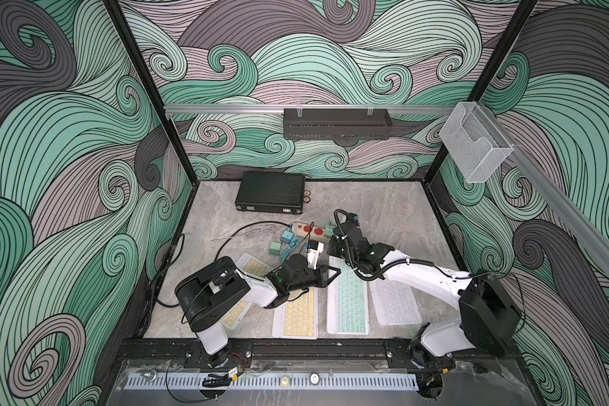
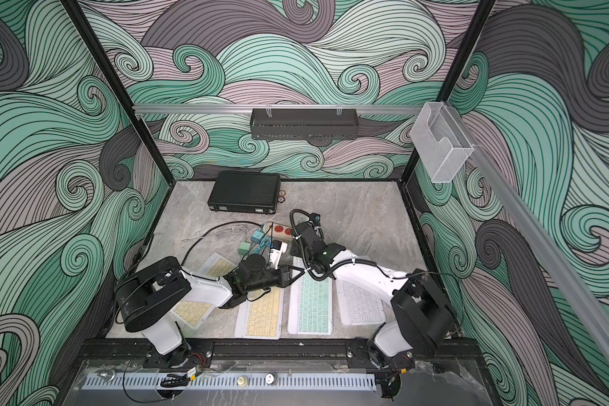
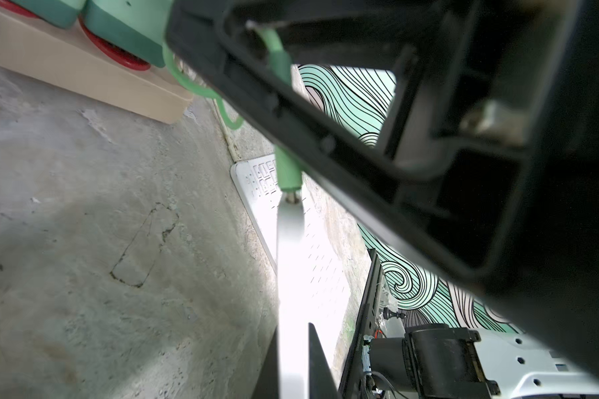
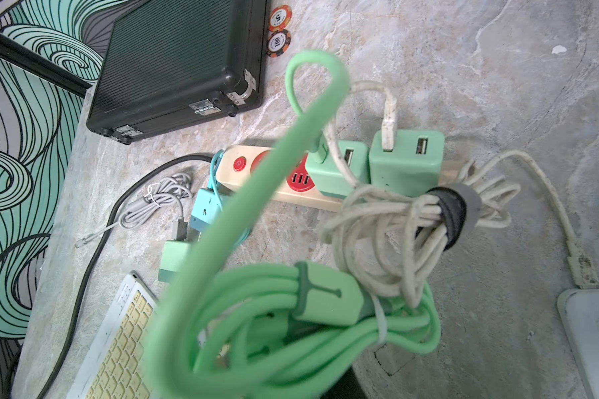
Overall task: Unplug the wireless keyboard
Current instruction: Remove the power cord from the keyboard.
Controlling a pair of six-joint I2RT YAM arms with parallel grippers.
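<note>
The table (image 1: pixel 384 211) is presenting a mottled grey, stone-look surface. Four flat keyboards are lying on it side by side, with their long axes running away from the robot base. The task's green keyboard (image 1: pixel 347 305), a thin white slab with mint keys, is lying between a yellow keyboard (image 1: pixel 297 313) and a white keyboard (image 1: pixel 396 302).

Both arms are reaching to its far short edge. The left claw (image 1: pixel 331 274) is clamping that edge's white rim, one finger on either side, as the left wrist view shows. The right claw (image 1: pixel 334 250) is standing at the plug and is the nearer of the two. Whether its jaws are open or closed cannot be told.

The green cable (image 4: pixel 242 214), smooth and rubbery, is running in a tied bundle to a green charger (image 4: pixel 336 172) on the beige power strip (image 1: pixel 297 226). The green plug (image 3: pixel 288 172), a short round sleeve, is sitting at the rim with a little metal showing at the joint. Its axis is following the keyboard's long axis, so the pull is judged to run away from the keyboard, toward the strip.
</note>
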